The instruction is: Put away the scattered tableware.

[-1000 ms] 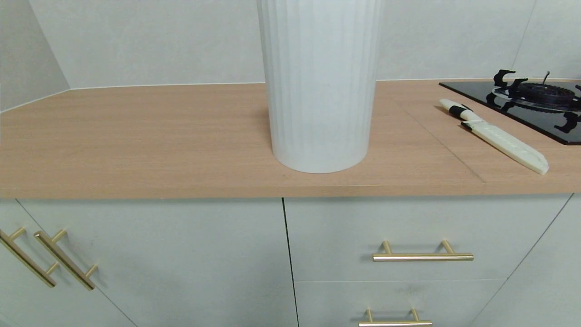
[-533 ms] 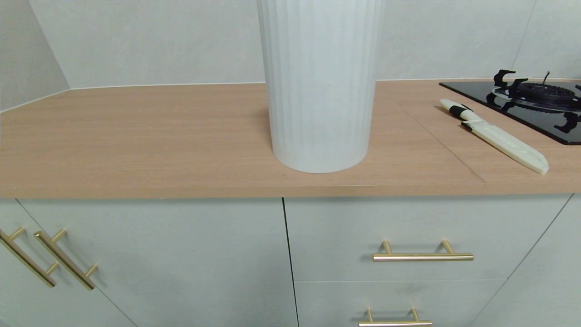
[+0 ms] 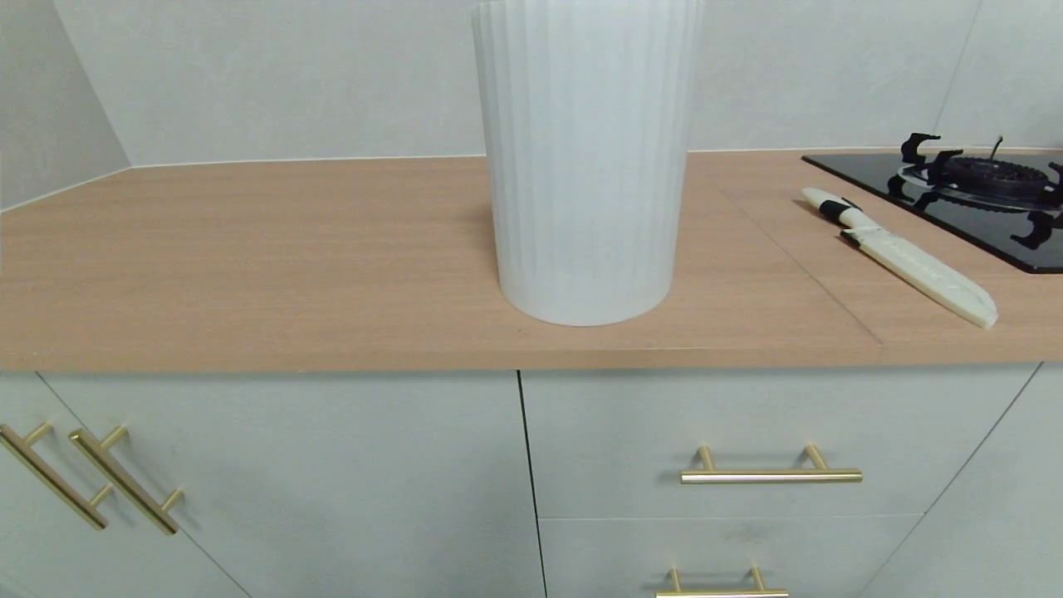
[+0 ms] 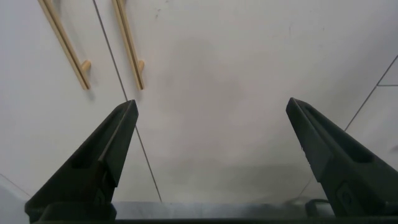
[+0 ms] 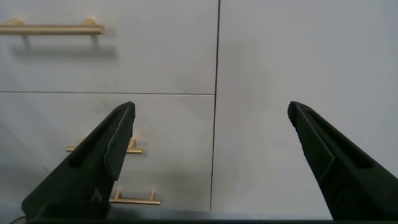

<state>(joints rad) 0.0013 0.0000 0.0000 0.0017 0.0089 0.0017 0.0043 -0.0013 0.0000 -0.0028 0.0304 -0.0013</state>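
A cream knife (image 3: 901, 257) with black bands on its handle lies on the wooden counter (image 3: 249, 257) at the right, beside the stove. A tall white ribbed container (image 3: 584, 158) stands near the counter's front edge in the middle. My left gripper (image 4: 211, 112) is open and faces the white cabinet doors, with nothing between its dark fingers (image 4: 93, 168). My right gripper (image 5: 211, 112) is open too, facing the drawer fronts, and holds nothing.
A black gas stove (image 3: 972, 195) sits at the counter's far right. Below the counter are white cabinet doors with gold handles (image 3: 124, 479) on the left and drawers with gold bar handles (image 3: 771, 475) on the right. Tiled walls close the back.
The head view has shifted slightly, so the counter and everything on it sit a little lower in the picture. The knife and the container keep their places on the counter.
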